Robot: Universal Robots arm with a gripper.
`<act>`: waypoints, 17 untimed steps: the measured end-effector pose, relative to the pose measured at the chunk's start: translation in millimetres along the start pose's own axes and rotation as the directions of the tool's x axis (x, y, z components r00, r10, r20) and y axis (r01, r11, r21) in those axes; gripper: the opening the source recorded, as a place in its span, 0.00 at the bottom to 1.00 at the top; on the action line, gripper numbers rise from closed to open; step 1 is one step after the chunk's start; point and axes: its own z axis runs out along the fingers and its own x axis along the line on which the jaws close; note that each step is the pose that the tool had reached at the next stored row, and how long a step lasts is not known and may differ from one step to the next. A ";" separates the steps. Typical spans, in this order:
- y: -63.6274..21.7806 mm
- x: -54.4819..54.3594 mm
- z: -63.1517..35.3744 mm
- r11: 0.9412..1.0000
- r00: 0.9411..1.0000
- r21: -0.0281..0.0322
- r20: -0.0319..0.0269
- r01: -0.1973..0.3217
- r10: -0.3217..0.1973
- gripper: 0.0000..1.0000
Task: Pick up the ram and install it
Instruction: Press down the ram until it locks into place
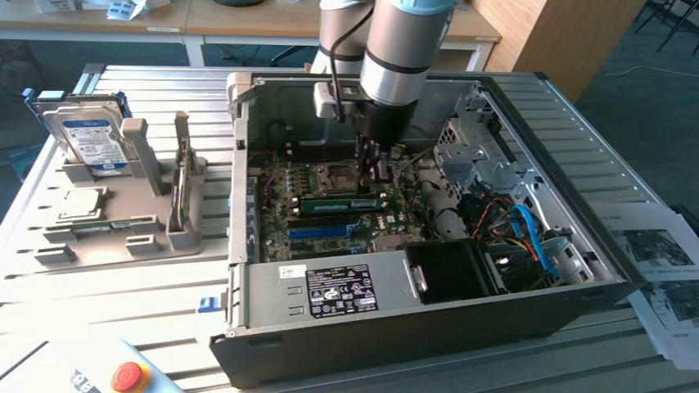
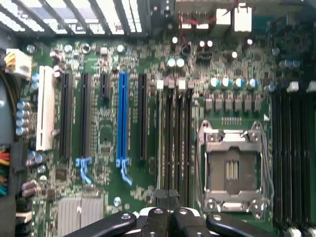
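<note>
a universal robots arm reaches down into an open desktop computer case on a slatted workbench, its gripper hanging over the motherboard at centre frame in the exterior view. the ram, a long green stick, lies along the memory slots just below and to the left of the gripper tip in that view; whether it is fully seated cannot be told. in the wrist view the gripper appears at the bottom centre with its two dark fingers pressed together and nothing between them, poised above the dark memory slots that run beside the empty cpu socket at lower right, with the blue slot left of centre. with the jaws together and empty, the work looks to be at the seating stage: doing it well would mean pressing straight down on the stick's top edge, evenly along its length, keeping it upright in the slot so the end latches can catch, and keeping clear of the socket. at the left of the exterior view a grey fixture holds a hard drive with a blue and white label, well apart from the case.
</note>
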 end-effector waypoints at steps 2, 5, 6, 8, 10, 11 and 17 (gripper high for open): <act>5.6 -0.3 0.3 1.000 1.000 0.000 0.000 0.000 0.000 0.10; 13.4 -0.6 0.9 1.000 1.000 0.000 0.000 -0.001 0.001 0.10; 16.1 -0.7 0.9 1.000 1.000 0.000 0.000 -0.001 0.001 0.10; 21.1 -0.8 1.2 1.000 1.000 0.000 0.000 -0.001 0.001 0.10; 25.9 -0.9 1.4 1.000 1.000 0.000 -0.001 -0.002 0.002 0.10; 28.2 -1.0 1.5 1.000 1.000 0.000 -0.001 -0.002 0.002 0.10; 41.0 -1.0 2.2 1.000 1.000 0.000 -0.001 -0.002 0.002 0.10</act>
